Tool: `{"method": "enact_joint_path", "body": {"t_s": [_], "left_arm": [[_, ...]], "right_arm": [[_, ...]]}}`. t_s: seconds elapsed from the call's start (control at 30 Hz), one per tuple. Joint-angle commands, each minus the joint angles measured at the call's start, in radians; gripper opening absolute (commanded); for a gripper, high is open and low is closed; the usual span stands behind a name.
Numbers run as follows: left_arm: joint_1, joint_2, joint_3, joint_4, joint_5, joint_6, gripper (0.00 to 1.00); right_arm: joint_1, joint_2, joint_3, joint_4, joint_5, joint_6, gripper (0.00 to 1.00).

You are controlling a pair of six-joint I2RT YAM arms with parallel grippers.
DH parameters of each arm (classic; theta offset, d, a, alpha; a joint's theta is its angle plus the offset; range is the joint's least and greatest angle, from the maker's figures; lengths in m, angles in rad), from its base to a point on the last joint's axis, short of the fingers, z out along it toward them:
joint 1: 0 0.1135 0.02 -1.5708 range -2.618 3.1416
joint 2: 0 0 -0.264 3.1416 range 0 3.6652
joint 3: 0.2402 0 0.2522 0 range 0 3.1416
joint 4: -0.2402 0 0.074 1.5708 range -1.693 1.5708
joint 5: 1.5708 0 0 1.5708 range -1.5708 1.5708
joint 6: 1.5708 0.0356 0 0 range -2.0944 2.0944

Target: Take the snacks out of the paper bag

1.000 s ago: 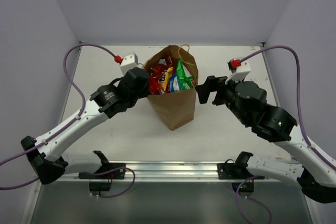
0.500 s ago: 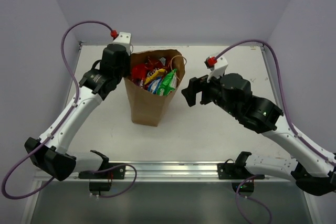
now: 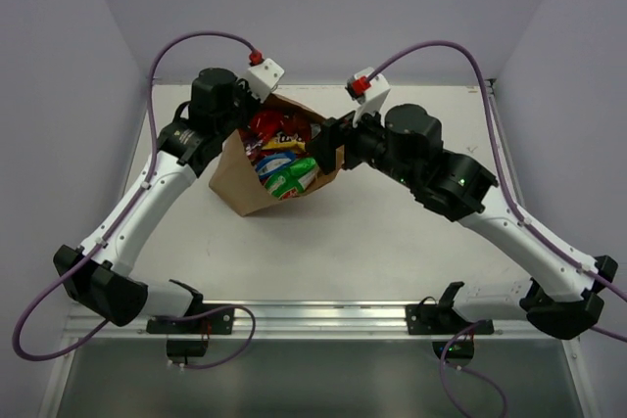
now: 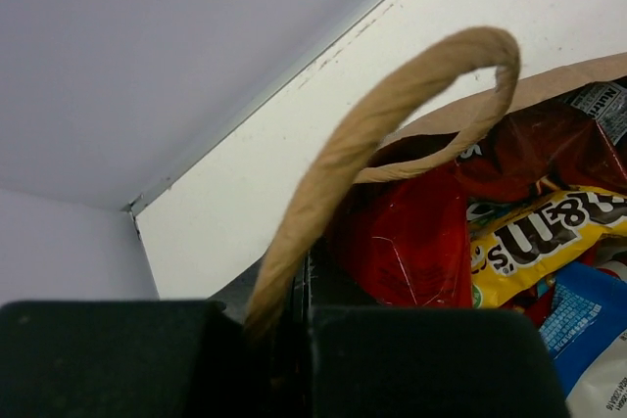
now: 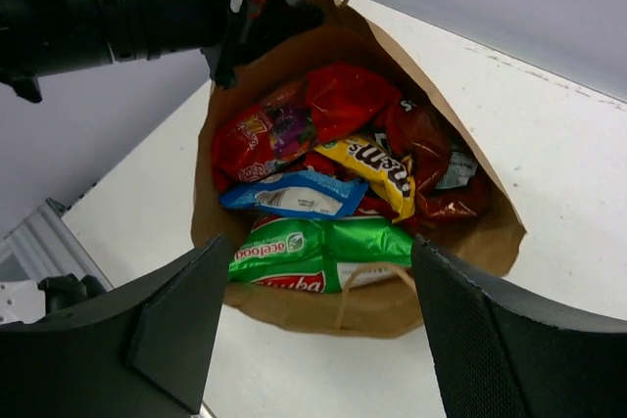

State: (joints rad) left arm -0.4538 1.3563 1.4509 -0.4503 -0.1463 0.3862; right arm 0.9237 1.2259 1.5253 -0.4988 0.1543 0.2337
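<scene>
On the left, the left gripper is shut tight on the handle of the bag. The paper loop goes right in between its fingers. The bag sits toward the back of the table and leans over, so its open mouth faces up and to the right. I cannot tell if its bottom is resting on the table.

All the snacks are inside the bag. None are out on the table yet. A red packet is at the far side, a yellow packet lies in the middle, and a green packet is nearest the front rim, on top of the pile.

On the right, the right gripper is at the mouth of the bag. Its fingers are spread apart and hold nothing. The green packet is right in front of them.

I think the packets are light, puffy and crinkly. The shiny foil looks slippery, so a pinch on the fat middle might slide off or squash what is inside. A flat sealed edge or a corner looks like the best place to grab. The green one is the easiest to reach.

The bag is thin brown paper. It could bend or tear if pulled hard, so holding the handle should help keep it steady.
</scene>
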Motion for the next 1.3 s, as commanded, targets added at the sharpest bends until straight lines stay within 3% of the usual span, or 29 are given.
{"method": "enact_joint_path", "body": {"t_s": [0.0,0.23,0.5,0.63,0.87,1.07,1.27], "left_arm": [[0.006,-0.071,0.100,0.282,0.074,0.097,0.00],[0.006,-0.158,-0.049,0.288,0.125,-0.019,0.00],[0.006,-0.214,-0.141,0.285,0.172,-0.158,0.00],[0.003,-0.215,-0.150,0.266,0.191,-0.211,0.00],[-0.002,-0.226,-0.159,0.226,0.120,-0.230,0.00],[-0.002,-0.237,-0.159,0.202,0.125,-0.230,0.00],[-0.002,-0.232,-0.161,0.170,0.119,-0.237,0.00]], "right_arm": [[0.004,0.094,0.041,0.094,-0.027,0.001,0.76],[0.006,0.218,-0.026,0.144,-0.039,0.159,0.68],[0.023,0.280,-0.102,0.151,0.037,0.475,0.71],[0.043,0.317,-0.108,0.143,0.005,0.538,0.71],[0.058,0.331,-0.117,0.120,0.079,0.458,0.70],[0.058,0.301,-0.143,0.147,0.180,0.175,0.67],[0.058,0.233,-0.182,0.248,0.143,-0.039,0.63]]}}
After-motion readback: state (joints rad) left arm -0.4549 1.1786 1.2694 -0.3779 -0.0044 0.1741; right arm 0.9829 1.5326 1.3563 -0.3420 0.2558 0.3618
